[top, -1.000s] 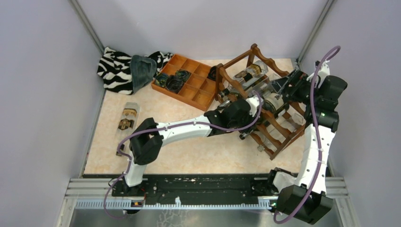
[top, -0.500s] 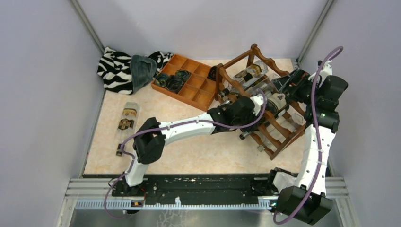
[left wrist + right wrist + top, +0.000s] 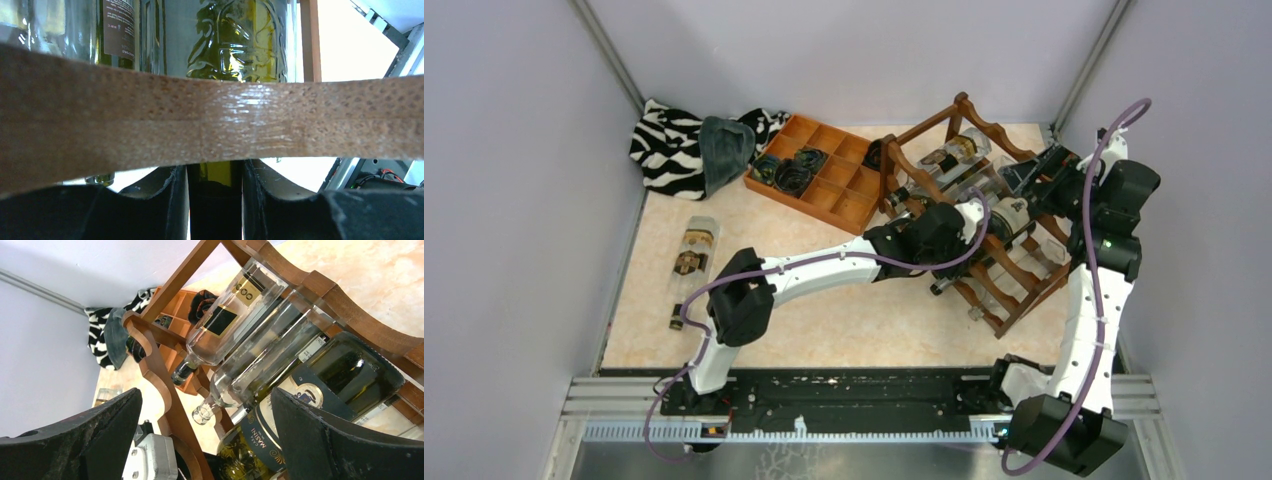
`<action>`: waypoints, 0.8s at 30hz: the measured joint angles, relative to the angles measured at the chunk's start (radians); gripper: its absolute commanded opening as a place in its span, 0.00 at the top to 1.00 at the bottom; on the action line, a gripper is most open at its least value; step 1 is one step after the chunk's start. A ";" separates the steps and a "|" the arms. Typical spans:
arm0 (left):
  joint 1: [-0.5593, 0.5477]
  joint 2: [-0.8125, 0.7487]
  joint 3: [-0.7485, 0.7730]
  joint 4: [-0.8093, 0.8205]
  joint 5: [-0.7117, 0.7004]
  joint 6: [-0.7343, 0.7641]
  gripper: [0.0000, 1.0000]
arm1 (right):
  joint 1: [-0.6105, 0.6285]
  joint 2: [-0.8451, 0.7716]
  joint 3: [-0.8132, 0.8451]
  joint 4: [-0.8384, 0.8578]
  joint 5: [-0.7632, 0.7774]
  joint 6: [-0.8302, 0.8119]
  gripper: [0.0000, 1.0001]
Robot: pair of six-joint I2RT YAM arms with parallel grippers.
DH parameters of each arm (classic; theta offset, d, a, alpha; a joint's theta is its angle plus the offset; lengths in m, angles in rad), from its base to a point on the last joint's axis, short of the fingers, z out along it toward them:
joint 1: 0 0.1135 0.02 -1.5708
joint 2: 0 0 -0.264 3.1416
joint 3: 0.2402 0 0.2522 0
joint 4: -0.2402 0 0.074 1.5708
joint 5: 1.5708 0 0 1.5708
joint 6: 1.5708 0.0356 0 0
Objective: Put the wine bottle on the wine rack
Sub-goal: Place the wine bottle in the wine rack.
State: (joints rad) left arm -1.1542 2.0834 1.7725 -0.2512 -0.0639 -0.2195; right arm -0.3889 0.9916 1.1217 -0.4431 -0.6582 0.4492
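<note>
Left wrist view: the left gripper (image 3: 215,171) pinches the dark neck of the wine bottle (image 3: 235,40). A rail (image 3: 210,125) of the rack (image 3: 159,371) crosses just beyond. The green body lies on the rack past it, beside another bottle (image 3: 117,30). At the rack's right side the right gripper (image 3: 204,395) stands spread wide, facing the bottle bases. Farther back sit a tray (image 3: 824,180) and a striped cloth (image 3: 664,145).

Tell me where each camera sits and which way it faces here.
Top external: above and behind the bases, looking down on the table, left arm, right arm and wine rack.
Left wrist: tight against a rack rail; left gripper shut on the neck of the wine bottle.
Right wrist: right of the rack, facing left across its bottles; right gripper open.
Shared: all three show the rack.
</note>
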 measured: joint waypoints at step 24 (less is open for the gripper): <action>0.000 -0.002 -0.010 0.012 -0.005 -0.006 1.00 | 0.000 0.043 -0.002 -0.214 0.228 0.112 0.07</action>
State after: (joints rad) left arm -1.1542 2.0819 1.7630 -0.2390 -0.0692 -0.2260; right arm -0.3893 1.0348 1.1202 -0.6567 -0.4301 0.5610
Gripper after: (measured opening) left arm 0.410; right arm 0.938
